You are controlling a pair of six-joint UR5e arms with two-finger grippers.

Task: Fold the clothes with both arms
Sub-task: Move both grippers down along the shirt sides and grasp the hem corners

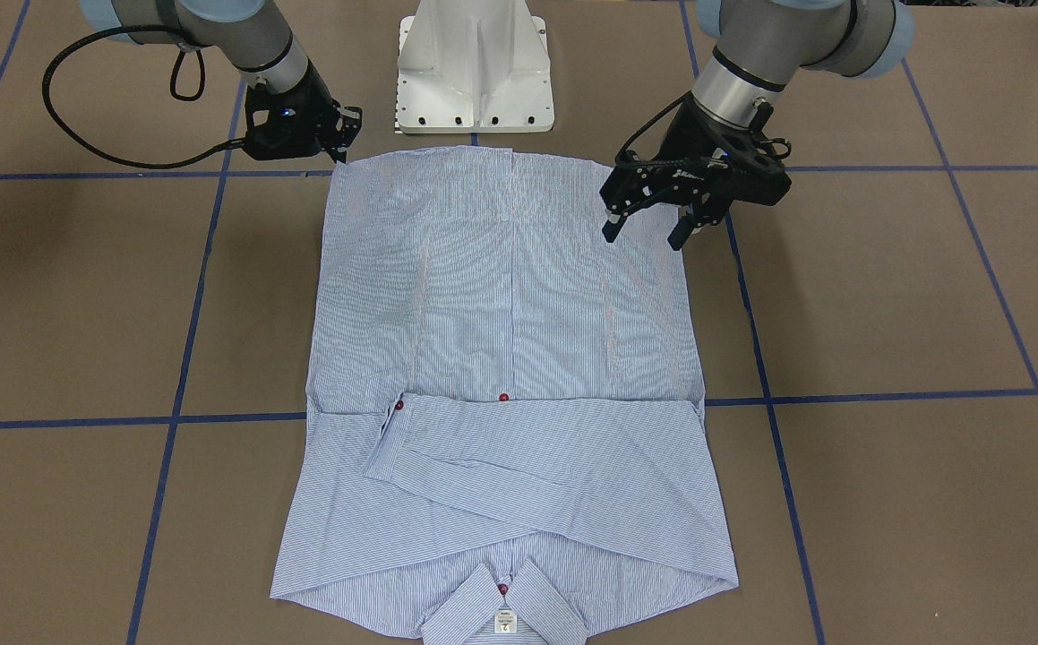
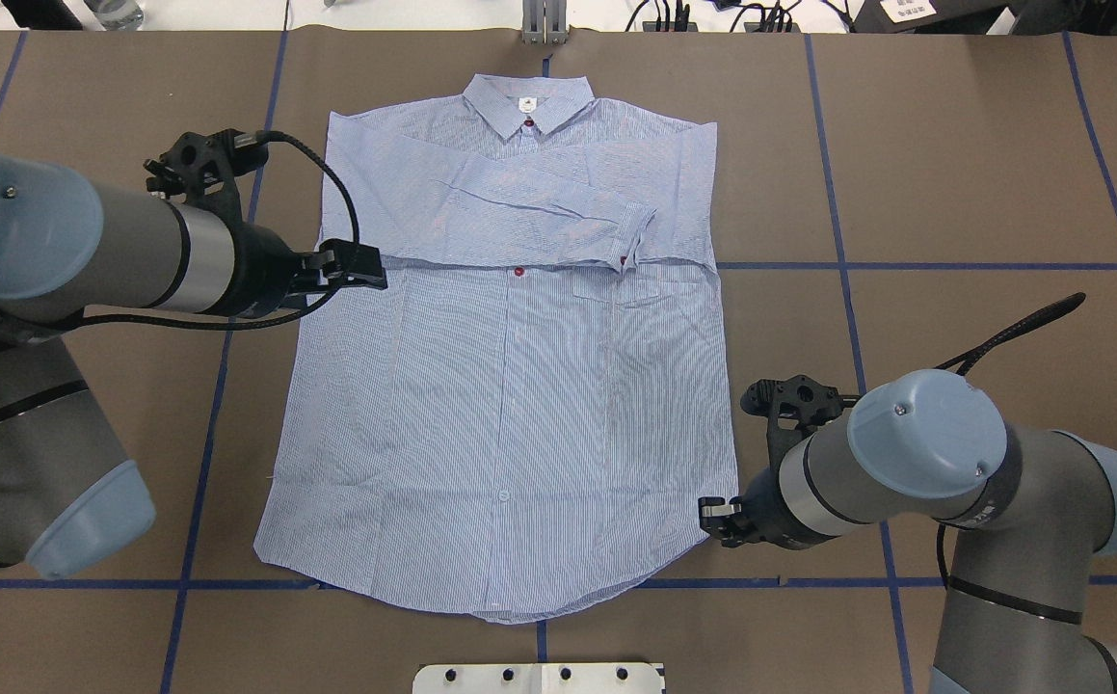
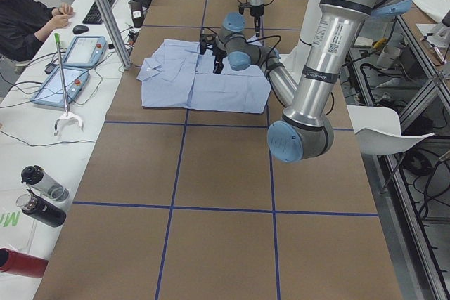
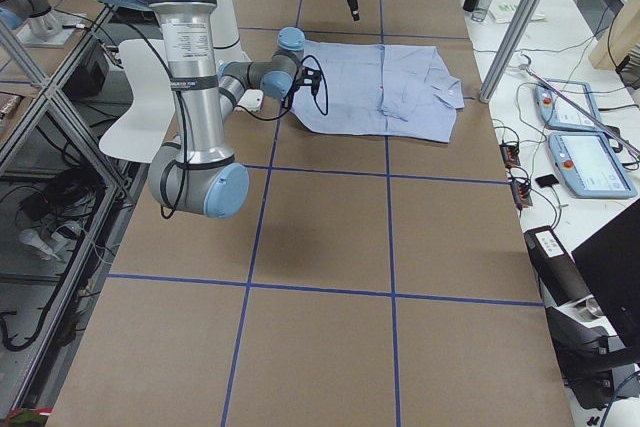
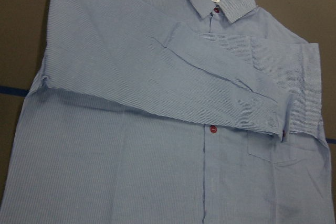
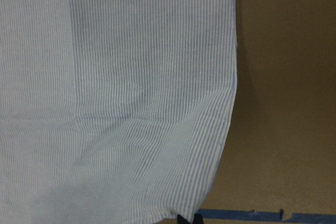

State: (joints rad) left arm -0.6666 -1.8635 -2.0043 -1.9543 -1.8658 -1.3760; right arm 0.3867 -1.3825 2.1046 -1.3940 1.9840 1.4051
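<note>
The light blue striped shirt lies flat and face up on the brown table, collar away from the robot. Both sleeves are folded across its chest, one cuff beside the pocket. My left gripper hangs open above the shirt's left edge near the sleeve fold, holding nothing. My right gripper is low at the hem's right corner. In the right wrist view its fingertips sit together on that corner of the shirt.
The white pedestal base stands just behind the hem. Blue tape lines cross the table. Along the far table side there are a seated person, tablets and bottles. A white chair is behind the arms.
</note>
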